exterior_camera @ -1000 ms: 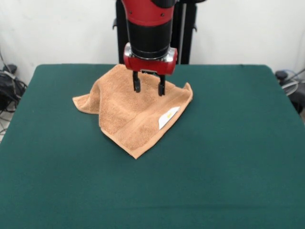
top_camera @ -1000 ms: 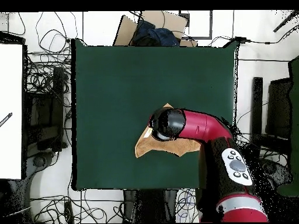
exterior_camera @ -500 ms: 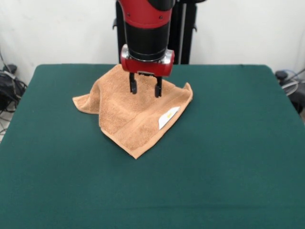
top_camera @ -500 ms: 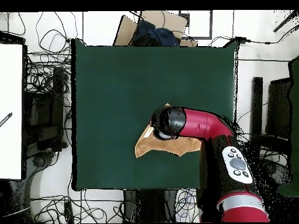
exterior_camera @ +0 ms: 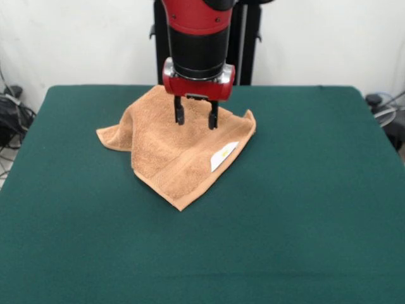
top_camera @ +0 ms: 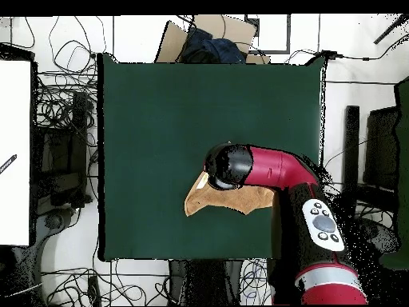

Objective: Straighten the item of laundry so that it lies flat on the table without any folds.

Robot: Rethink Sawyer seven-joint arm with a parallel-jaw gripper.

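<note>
Here the orange-tan towel (exterior_camera: 179,147) lies on the green bench (exterior_camera: 304,209), folded over itself into a rough wedge, one corner pointing toward the camera in the front view. A white label (exterior_camera: 223,156) shows on the towel's right side. The tool (exterior_camera: 197,119) stands over the towel's near part, its two fingers (exterior_camera: 180,111) spread apart and holding nothing, tips well above the cloth.

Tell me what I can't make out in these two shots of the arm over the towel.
- Overhead view: the arm covers much of the towel and all of the gripper.
- Front view: how far the open jaws are above the towel; they overlap it, exact height unclear.
- Front view: print on the white label, too small.
- Front view: what lies under the towel's folded layers, hidden by the top layer.
</note>
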